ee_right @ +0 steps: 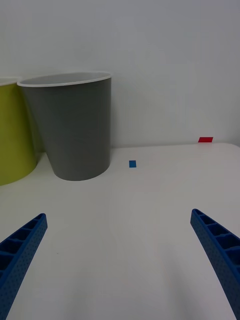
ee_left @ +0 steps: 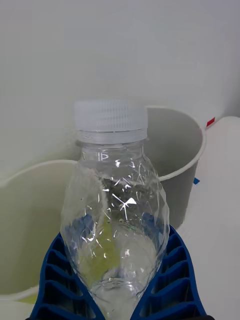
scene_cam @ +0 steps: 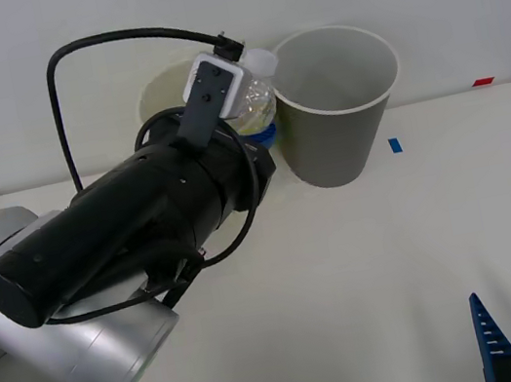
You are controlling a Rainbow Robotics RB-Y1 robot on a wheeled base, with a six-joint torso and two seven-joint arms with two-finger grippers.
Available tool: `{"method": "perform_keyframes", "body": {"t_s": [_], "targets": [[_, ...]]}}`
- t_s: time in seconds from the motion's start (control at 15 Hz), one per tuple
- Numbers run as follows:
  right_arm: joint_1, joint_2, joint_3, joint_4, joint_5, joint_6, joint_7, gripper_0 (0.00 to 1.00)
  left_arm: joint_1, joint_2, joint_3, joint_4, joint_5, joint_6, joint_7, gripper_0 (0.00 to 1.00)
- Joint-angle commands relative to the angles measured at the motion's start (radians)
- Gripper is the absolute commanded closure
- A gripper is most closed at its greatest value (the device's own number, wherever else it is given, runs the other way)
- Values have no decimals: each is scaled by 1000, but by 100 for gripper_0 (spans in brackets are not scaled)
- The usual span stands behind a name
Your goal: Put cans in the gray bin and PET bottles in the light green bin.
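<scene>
Backdrop: white wall, white surface running up to it, two bins side by side at the back edge.
Left gripper: up in the air at the bins, blue fingers clamped round the lower body of the PET bottle, one on each flank.
Bottle: clear, crinkled, white cap pointing away from the fingers, held well clear of the surface; in the front view it pokes out past the wrist, over the gap where the two rims meet.
Light green bin: its open mouth lies directly beyond and beneath the fingers, whitish inside on show. That looks like the target, and the high carry is there so the bottle clears the rim.
Gray bin: just beside the green one, beyond the bottle's cap and off to the right arm's side. Nothing seen in it from here.
Right gripper: low and near the robot, fingers spread wide apart over bare surface, nothing between them; the gray bin stands well ahead of them. Idle, by the look of it.
Stage: I'd call this the moment before release, bottle nearly over the green mouth.
Watch for: the cap leaning toward the gray rim; a let-go here could clip the wrong bin.
</scene>
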Motion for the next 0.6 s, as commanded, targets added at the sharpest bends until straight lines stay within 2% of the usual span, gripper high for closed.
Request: {"method": "perform_keyframes", "body": {"t_s": [0.07,0.33,0.6], "targets": [[0,0,0,0,0,0,0,0,0,5,134,-5,84,-62,-22,100],[0,0,0,0,0,0,0,0,-2,25,220,-8,111,-117,-39,100],[0,0,0,0,0,0,0,0,-6,-19,304,-3,137,-128,-42,100]]}}
